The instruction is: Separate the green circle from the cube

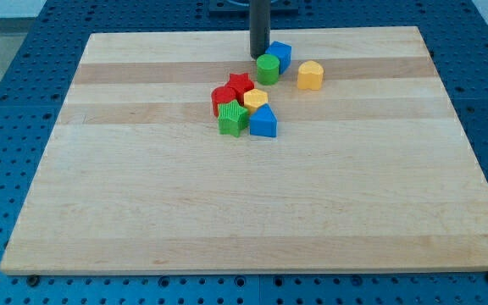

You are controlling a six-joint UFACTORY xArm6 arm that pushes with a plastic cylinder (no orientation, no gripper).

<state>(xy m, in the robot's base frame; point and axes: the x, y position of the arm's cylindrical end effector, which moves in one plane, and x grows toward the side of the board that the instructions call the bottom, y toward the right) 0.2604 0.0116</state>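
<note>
The green circle is a short green cylinder near the view's top centre of the wooden board. It touches the blue cube, which sits just above and to its right. My tip is the end of a dark rod that comes down from the view's top. It rests just above and left of the green circle and left of the blue cube, close to both.
A yellow block lies to the right of the cube. Below the green circle is a tight cluster: a red star, a red round block, a yellow block, a green star-like block and a blue block.
</note>
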